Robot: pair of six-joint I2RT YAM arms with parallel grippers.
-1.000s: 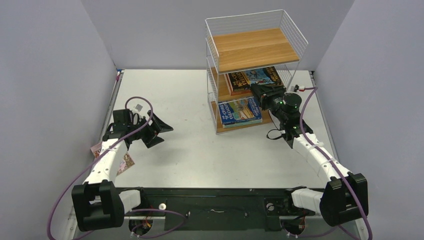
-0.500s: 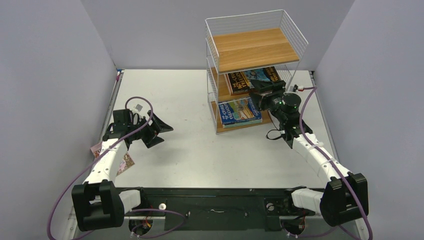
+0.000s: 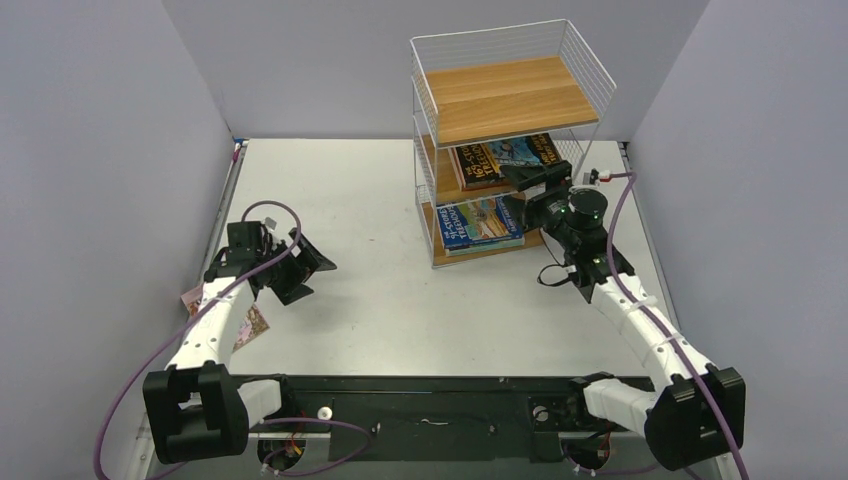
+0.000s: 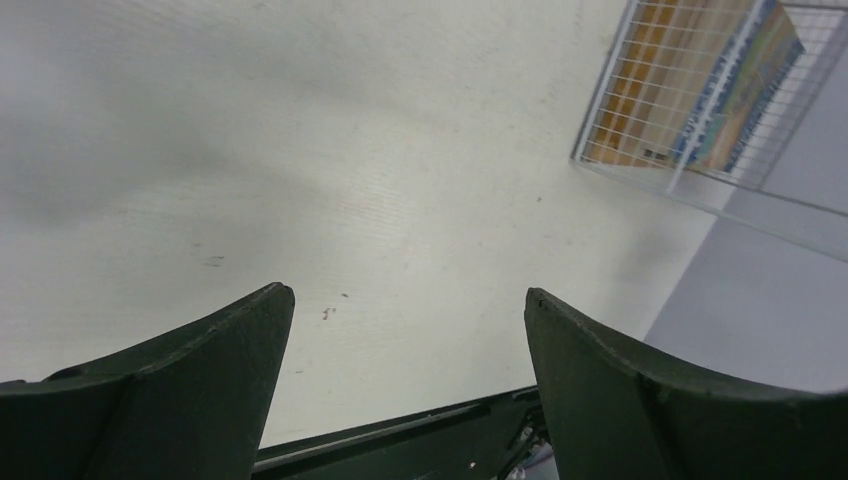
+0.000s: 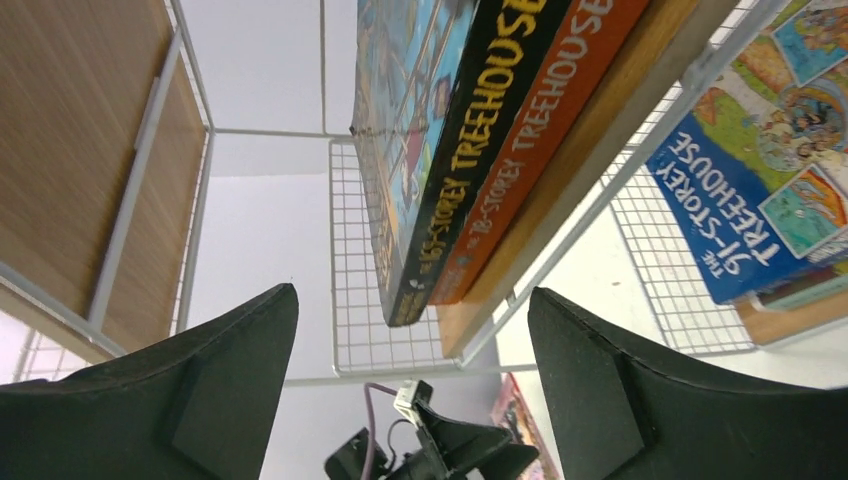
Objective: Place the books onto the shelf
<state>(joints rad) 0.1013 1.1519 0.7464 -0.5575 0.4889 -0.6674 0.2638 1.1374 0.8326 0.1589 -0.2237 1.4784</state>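
Pink-covered paperback (image 3: 252, 326) lies flat on the white table (image 3: 400, 310) at the near left, partly hidden under the left arm. Just beyond it the left gripper (image 3: 305, 278) hangs over bare tabletop, jaws spread wide and holding nothing. Farther right, the right gripper (image 3: 520, 197) sits at the open side of the white wire shelf (image 3: 590, 60), jaws equally wide apart, gripping nothing. On the lowest wooden board lies a blue "91-Storey Treehouse" book (image 3: 480, 222), with another book's edge (image 3: 485, 247) showing under it. On the middle board a dark black-and-blue book (image 5: 470, 140) rests on an orange one (image 5: 540, 130), spines facing the gripper.
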